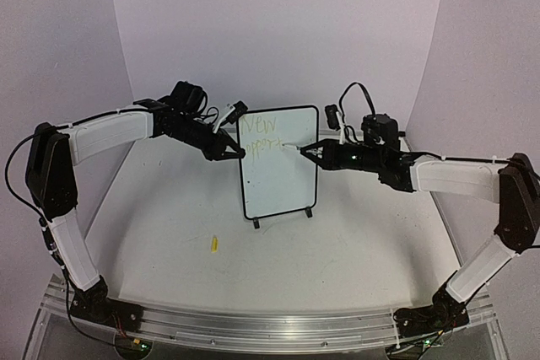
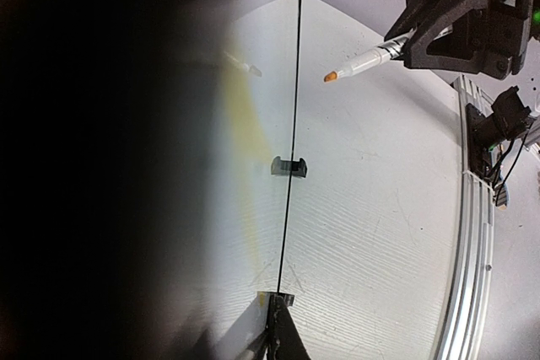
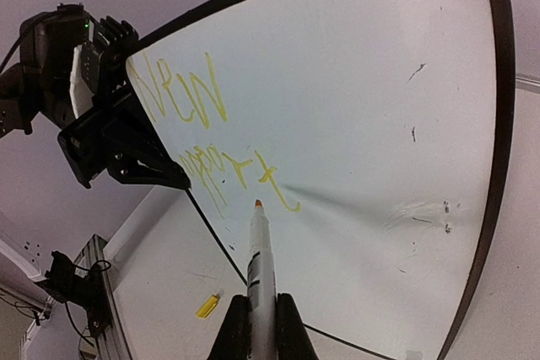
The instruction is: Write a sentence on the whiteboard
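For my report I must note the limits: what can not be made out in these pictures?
- Top view: the sentence is small and faint, but mostly readable.
- Left wrist view: a dark blur covers the left half; the whiteboard stands nearly edge-on, writing unreadable.
- Right wrist view: the left tool overlaps the second line's start.

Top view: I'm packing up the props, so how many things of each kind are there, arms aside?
whiteboard: 1
marker: 1
yellow cap: 1
Total: 3
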Controlling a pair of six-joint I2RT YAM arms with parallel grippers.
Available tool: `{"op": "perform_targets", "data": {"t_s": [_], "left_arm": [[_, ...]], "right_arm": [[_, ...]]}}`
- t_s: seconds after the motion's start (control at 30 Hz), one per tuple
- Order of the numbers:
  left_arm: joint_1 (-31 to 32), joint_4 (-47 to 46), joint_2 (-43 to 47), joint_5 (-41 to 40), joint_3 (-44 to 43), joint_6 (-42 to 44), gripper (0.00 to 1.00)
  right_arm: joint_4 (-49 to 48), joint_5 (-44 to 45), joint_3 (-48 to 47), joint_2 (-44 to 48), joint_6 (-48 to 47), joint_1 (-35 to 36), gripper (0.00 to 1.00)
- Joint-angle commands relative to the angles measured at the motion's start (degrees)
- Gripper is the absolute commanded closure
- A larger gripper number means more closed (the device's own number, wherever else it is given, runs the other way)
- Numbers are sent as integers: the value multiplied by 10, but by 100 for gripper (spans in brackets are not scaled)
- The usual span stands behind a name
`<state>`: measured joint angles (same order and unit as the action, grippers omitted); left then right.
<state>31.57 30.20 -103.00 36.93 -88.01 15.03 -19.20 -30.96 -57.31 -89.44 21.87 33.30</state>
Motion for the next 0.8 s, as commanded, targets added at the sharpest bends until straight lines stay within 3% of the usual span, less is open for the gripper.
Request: {"op": "perform_targets", "data": {"t_s": [0.0,0.77], "left_arm": [[2,46,17,-48,10,22,100],[2,46,17,-50,9,21,100]], "right_arm": [[-18,25,-28,-7,-4,3,100],[-19,63,-42,-27,16,2,100]]}}
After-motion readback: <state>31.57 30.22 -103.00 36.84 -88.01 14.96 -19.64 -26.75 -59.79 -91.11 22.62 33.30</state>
